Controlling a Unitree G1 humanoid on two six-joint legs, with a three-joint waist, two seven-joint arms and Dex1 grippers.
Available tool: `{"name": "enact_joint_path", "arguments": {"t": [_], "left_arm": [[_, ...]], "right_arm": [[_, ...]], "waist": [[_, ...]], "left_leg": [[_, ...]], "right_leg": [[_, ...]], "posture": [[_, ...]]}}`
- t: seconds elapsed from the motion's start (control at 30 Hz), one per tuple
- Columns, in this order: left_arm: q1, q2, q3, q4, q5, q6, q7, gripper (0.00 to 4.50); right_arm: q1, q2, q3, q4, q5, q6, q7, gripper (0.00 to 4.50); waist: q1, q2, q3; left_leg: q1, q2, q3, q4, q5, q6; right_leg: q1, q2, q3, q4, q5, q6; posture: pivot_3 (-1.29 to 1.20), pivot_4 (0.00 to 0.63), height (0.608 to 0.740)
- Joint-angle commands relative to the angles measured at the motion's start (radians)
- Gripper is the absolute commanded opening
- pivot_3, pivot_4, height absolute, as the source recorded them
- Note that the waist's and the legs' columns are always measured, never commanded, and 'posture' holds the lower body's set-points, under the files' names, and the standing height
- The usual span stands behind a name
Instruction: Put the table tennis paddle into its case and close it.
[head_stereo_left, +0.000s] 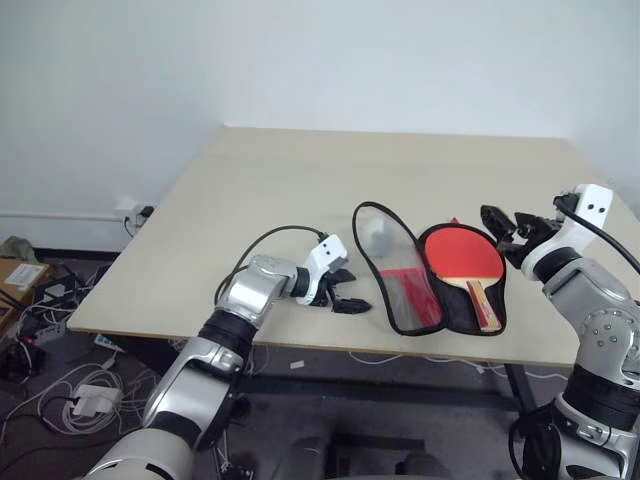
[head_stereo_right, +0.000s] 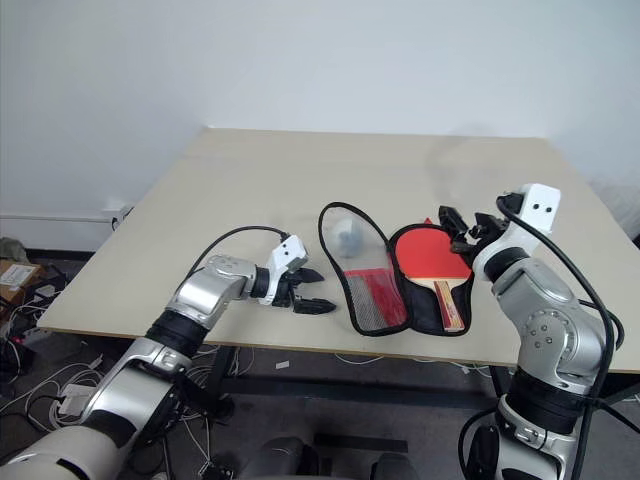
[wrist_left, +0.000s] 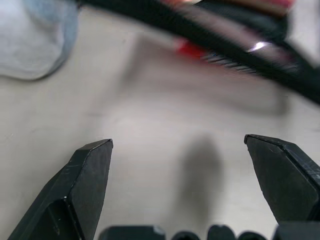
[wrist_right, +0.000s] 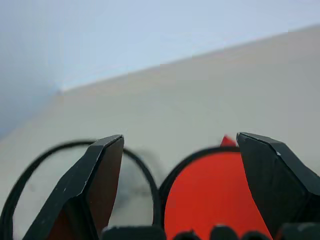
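Left eye view: the red-faced table tennis paddle with a wooden handle (head_stereo_left: 468, 262) lies in the right half of the open, black-edged fabric case (head_stereo_left: 425, 270) on the pale surface (head_stereo_left: 300, 180); stiff and light (judging by looks), it needs no further grip; the floppy clear-mesh flap (head_stereo_left: 392, 268), with a pale bluish lump (head_stereo_left: 378, 236) on the table behind it, is best pinched at its black rim.

Right eye view: the left tool (head_stereo_right: 305, 290) gapes beside that flap; the right tool (head_stereo_right: 458, 226), fingers apart, hovers above the paddle, empty.
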Motion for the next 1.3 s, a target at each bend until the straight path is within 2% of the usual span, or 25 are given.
{"name": "enact_joint_path", "arguments": {"t": [0.03, 0.3, 0.6, 0.87, 1.1, 1.3], "left_arm": [[-0.096, -0.075, 0.014, 0.082, 0.015, -0.09, 0.013, 4.5], [-0.213, -0.266, 0.05, 0.189, -0.014, -0.144, -0.014, 4.5], [-0.194, -0.344, 0.077, 0.222, -0.02, -0.109, -0.029, 4.5], [-0.128, -0.377, 0.125, 0.156, -0.061, 0.103, 0.036, 4.5], [-0.191, -0.443, 0.255, 0.242, -0.13, 0.308, 0.231, 4.5], [-0.245, -0.468, 0.306, 0.312, -0.169, 0.377, 0.315, 4.5]], "right_arm": [[-0.061, 0.009, -0.078, -0.011, 0.062, -0.083, -0.037, 3.89], [-0.071, 0.067, -0.141, -0.017, 0.141, -0.196, -0.129, 3.89], [-0.028, 0.07, -0.13, 0.003, 0.149, -0.277, -0.204, 3.89], [0.005, 0.06, -0.097, 0.029, 0.152, -0.302, -0.224, 3.89], [0.031, 0.059, -0.026, 0.053, 0.121, -0.309, -0.221, 3.89], [0.051, 0.059, -0.003, 0.049, 0.121, -0.328, -0.228, 3.89]], "waist": [[0.0, -0.001, 0.001], [-0.003, -0.003, 0.002], [-0.003, -0.003, 0.002], [-0.004, -0.003, 0.003], [-0.009, -0.003, 0.003], [-0.009, -0.003, 0.003]], "left_leg": [[0.0, 0.0, 0.0, 0.0, 0.0, 0.0], [-0.001, 0.0, 0.003, 0.0, 0.0, 0.0], [-0.001, 0.0, 0.003, 0.0, 0.0, 0.0], [-0.001, 0.002, 0.004, 0.0, 0.0, 0.001], [-0.001, 0.007, 0.004, 0.0, 0.0, 0.001], [0.0, 0.008, 0.004, 0.0, 0.0, 0.001]], "right_leg": [[0.0, 0.0, 0.0, 0.0, 0.0, 0.0], [-0.003, -0.001, 0.004, 0.008, 0.0, 0.0], [-0.003, -0.001, 0.005, 0.009, 0.0, 0.0], [-0.004, -0.001, 0.007, 0.009, 0.0, 0.0], [-0.003, 0.0, 0.007, 0.009, 0.0, 0.0], [-0.003, 0.0, 0.007, 0.009, 0.0, 0.0]], "posture": [[0.0, 0.0, 0.715], [0.0, 0.0, 0.715], [0.0, 0.0, 0.715], [0.0, 0.0, 0.715], [0.0, 0.0, 0.715], [0.0, 0.0, 0.715]]}}
